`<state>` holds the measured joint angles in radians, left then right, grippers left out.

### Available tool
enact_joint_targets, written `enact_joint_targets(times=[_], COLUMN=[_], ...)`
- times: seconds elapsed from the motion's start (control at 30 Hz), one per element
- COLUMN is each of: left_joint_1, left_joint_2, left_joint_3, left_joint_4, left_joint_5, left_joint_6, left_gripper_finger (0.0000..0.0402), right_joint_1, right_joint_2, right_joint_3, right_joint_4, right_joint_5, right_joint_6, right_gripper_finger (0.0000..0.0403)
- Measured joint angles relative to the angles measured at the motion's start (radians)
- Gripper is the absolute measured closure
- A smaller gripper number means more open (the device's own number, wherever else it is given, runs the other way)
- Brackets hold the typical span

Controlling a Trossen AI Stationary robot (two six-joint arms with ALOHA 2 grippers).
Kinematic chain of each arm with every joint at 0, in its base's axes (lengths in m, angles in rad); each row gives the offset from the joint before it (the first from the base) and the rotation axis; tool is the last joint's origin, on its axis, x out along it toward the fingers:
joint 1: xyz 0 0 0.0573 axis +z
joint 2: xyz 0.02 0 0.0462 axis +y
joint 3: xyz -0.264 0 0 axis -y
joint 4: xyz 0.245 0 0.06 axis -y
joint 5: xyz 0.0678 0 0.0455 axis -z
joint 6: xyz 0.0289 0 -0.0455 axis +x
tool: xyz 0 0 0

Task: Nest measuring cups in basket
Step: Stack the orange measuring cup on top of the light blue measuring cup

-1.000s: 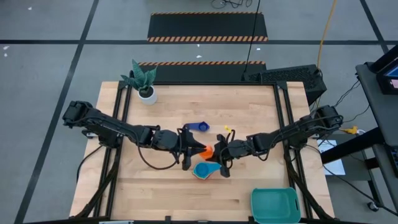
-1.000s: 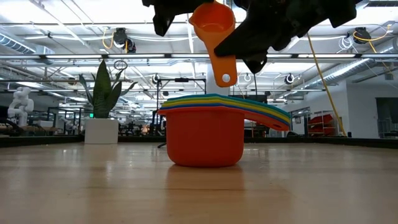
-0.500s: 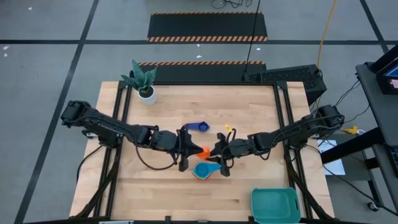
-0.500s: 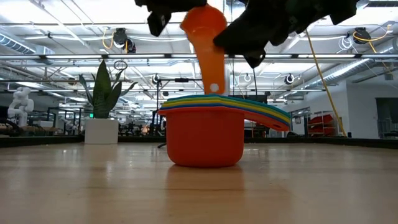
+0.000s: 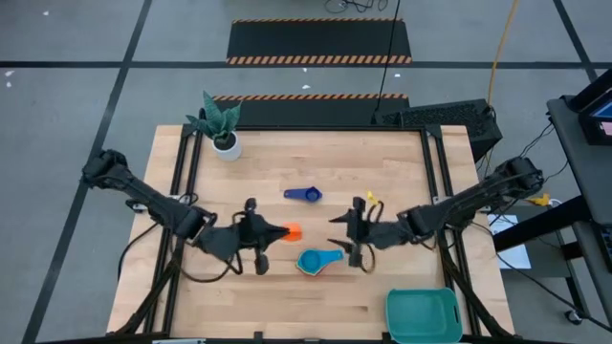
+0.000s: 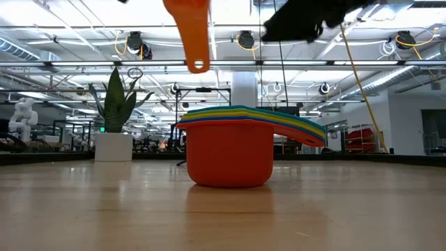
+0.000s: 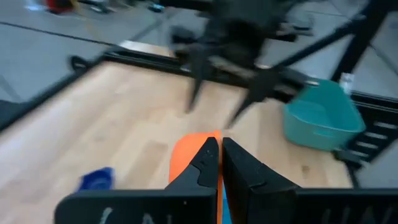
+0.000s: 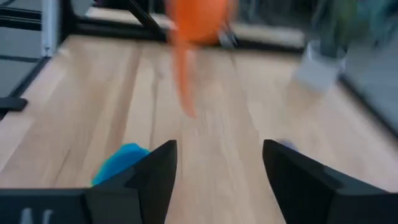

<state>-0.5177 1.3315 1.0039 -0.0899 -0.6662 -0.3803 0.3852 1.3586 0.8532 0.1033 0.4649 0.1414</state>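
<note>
Teal plastic first: the basket [image 5: 423,315] sits at the near edge of the bench [image 5: 402,162], toward its right-hand corner, with no cup visible in it. Farther in, about mid-bench, stands the nested stack of measuring cups [image 5: 316,261], light blue on top from above; the low view shows a red cup at the bottom with green, yellow and blue rims layered over it, their handles fanned to one side. Beyond that, toward the far edge, the navy cup [image 5: 304,195] lies alone on the wood.

The left tool [image 5: 272,230] hangs above the bench just left of the stack, fingers pinched tight on the orange cup [image 5: 290,231]; in the low view the cup's handle dangles downward, clear of the stack. The right tool [image 5: 350,226] hovers just right of the stack with its fingers spread wide and nothing between them.

These cups look light, rigid and smooth, so I judge a pinch on the thin bowl wall or the flat handle holds well, though a glossy surface could let a cup swing or slip. The stack should lift as one only if gripped by the bottom red cup; grabbing an upper rim risks pulling cups apart.
</note>
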Motion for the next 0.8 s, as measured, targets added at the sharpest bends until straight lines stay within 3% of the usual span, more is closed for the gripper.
enact_joint_targets(times=[0.1, 0.27, 0.43, 0.57, 0.8], left_joint_1=[-0.043, -0.073, -0.118, -0.175, -0.231], left_joint_2=[-0.018, -0.018, 0.020, 0.081, 0.212], left_joint_3=[0.000, -0.001, -0.001, -0.001, -0.001], left_joint_4=[-0.036, -0.078, -0.057, -0.010, 0.254], left_joint_5=[-0.130, -0.293, -0.428, -0.544, -0.662], left_joint_6=[-0.039, -0.146, -0.224, -0.263, -0.253], left_gripper_finger=[0.0396, 0.0394, 0.0395, 0.0396, 0.0391], right_joint_1=[0.072, 0.192, 0.243, 0.243, 0.224], right_joint_2=[0.012, 0.069, 0.121, 0.128, 0.129], right_joint_3=[0.000, 0.000, 0.000, 0.000, 0.000], right_joint_4=[0.103, 0.306, 0.465, 0.508, 0.514], right_joint_5=[0.078, 0.319, 0.445, 0.432, 0.210], right_joint_6=[-0.185, -0.487, -0.595, -0.470, -0.209], right_gripper_finger=[0.0168, 0.0168, 0.0171, 0.0171, 0.0172])
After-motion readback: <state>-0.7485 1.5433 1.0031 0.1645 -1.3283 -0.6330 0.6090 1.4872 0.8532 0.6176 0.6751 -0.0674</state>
